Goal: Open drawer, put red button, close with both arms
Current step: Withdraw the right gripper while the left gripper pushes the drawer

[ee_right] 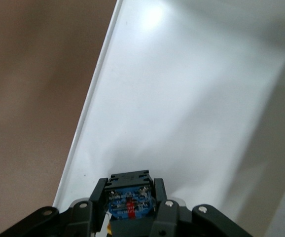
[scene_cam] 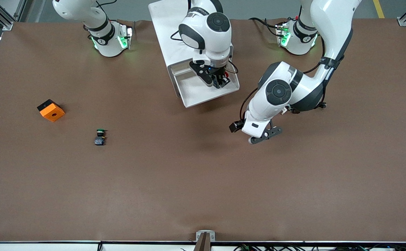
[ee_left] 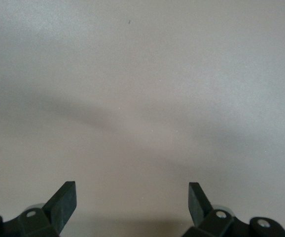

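The white drawer (scene_cam: 189, 99) stands pulled open from its white cabinet (scene_cam: 168, 31). My right gripper (scene_cam: 221, 82) hangs over the inside of the drawer, shut on the red button (scene_cam: 226, 74). In the right wrist view the button's dark blue-black body (ee_right: 129, 183) sits clamped between the two fingers (ee_right: 97, 193) of my right gripper (ee_right: 129, 197), above the drawer's white floor (ee_right: 192, 98). My left gripper (scene_cam: 263, 136) is open and holds nothing, high over bare table beside the drawer toward the left arm's end. The left wrist view shows my left gripper (ee_left: 131, 197) with only tabletop between its spread fingers.
A green-capped button (scene_cam: 100, 132) on a dark body lies on the brown table toward the right arm's end. An orange block (scene_cam: 51, 110) lies beside it, closer to that end. The drawer's side wall (ee_right: 90, 113) runs next to my right gripper.
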Available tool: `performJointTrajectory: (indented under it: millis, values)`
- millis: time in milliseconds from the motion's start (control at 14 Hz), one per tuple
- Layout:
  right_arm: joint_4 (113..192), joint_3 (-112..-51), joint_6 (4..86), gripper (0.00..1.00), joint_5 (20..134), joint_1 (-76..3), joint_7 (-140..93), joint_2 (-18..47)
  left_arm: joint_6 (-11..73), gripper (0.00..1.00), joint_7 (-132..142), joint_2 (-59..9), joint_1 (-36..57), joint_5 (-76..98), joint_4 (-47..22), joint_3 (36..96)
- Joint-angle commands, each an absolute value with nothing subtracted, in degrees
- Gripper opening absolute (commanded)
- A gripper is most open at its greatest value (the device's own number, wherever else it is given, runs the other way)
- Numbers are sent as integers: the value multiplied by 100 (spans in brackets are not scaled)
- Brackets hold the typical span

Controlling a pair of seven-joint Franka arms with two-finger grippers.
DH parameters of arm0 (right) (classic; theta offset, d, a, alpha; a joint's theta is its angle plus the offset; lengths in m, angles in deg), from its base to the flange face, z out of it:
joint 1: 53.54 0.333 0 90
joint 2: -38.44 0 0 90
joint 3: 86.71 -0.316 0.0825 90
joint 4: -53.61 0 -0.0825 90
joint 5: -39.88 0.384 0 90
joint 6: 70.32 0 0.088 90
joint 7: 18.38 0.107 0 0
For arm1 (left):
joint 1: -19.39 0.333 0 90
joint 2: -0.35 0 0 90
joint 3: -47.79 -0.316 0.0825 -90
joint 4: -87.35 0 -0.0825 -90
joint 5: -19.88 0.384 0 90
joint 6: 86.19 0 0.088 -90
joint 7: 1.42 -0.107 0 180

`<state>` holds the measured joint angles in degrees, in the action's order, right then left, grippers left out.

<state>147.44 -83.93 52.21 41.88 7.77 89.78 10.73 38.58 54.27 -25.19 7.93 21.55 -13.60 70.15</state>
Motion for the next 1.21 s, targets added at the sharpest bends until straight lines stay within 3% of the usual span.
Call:
performJointTrajectory:
  millis: [0, 71, 143, 357, 714, 1143]
  values:
    - [14519, -8329, 5167, 12, 4076, 842, 9114, 944, 4011, 100, 5386, -2479, 849, 2269, -1477, 7037]
    - [14519, -8329, 5167, 69, 4041, 834, 9096, 944, 4037, 100, 5386, -2479, 857, 2269, -1477, 7037]
    - [14519, -8329, 5158, 100, 4006, 842, 9087, 944, 4037, 100, 5386, -2479, 857, 2260, -1477, 7037]
    - [14353, -8329, 4957, 100, 3918, 764, 8999, 970, 4037, 100, 5386, -2488, 823, 2260, -1469, 7037]
    - [13527, -8329, 3281, 100, 4075, 193, 7807, 1128, 4029, 100, 5501, -2409, 709, 2260, -1547, 7046]
    - [13491, -8285, 1733, 100, 4454, -1326, 5102, 2059, 4020, 100, 5676, -2286, 471, 2260, -1890, 7414]
